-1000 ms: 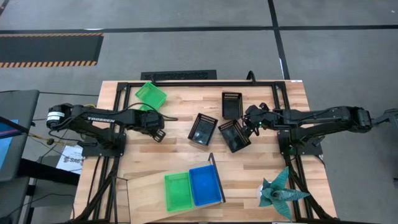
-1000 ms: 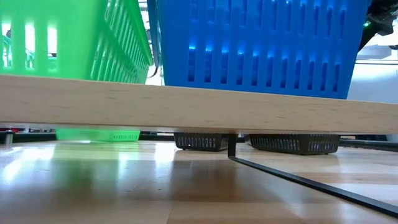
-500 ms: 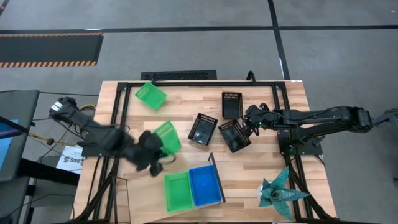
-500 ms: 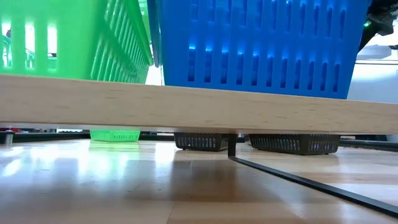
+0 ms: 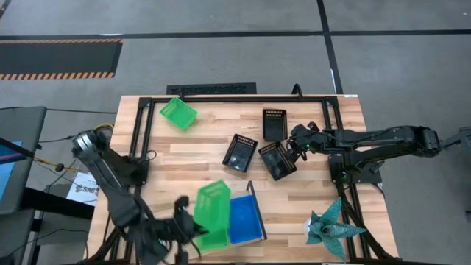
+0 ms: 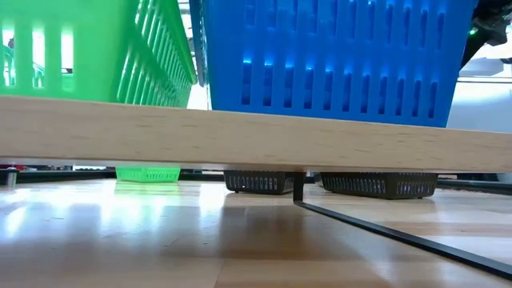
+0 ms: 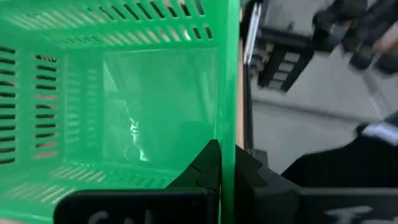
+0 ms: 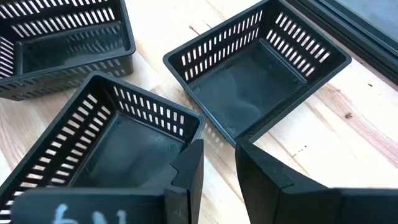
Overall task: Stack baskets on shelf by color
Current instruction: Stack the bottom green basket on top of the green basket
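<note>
Left gripper clamping green basket by its wall, carrying it tilted toward matching basket on shelf.

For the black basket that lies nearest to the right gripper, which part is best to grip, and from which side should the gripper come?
Grip the slotted side wall of the nearest black basket, on the rim nearest the right gripper. It stands upright and open-topped, so coming from above, one finger inside and one outside, probably suits best. That wall is thin and lies below the slightly parted fingers. The neighbouring black basket sits close, so stay on the near rim.
</note>
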